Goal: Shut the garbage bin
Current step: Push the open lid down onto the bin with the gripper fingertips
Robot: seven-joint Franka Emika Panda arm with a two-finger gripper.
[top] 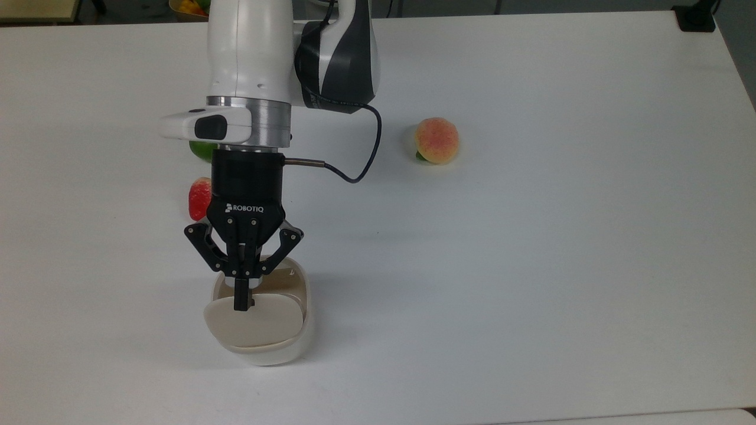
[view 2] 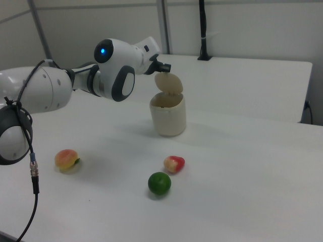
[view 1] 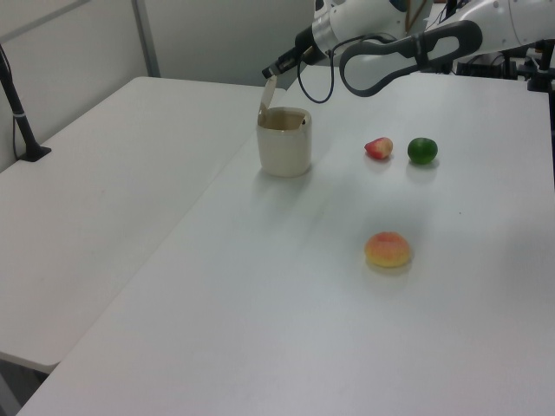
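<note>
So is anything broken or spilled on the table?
Nothing looks broken or spilled. The garbage bin stands upright with its lid up, the gripper at the lid, and three toy fruits lie apart.

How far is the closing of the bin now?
Done: the hand, fingers shut, has reached the raised lid near its top edge. In hand: lining up the push. Left: the whole closing, because the lid stands almost upright above the open bin.

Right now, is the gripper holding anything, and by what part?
Nothing is held. The gripper is shut, with its closed tips at the top edge of the garbage bin's raised lid, not clamped around it.
</note>
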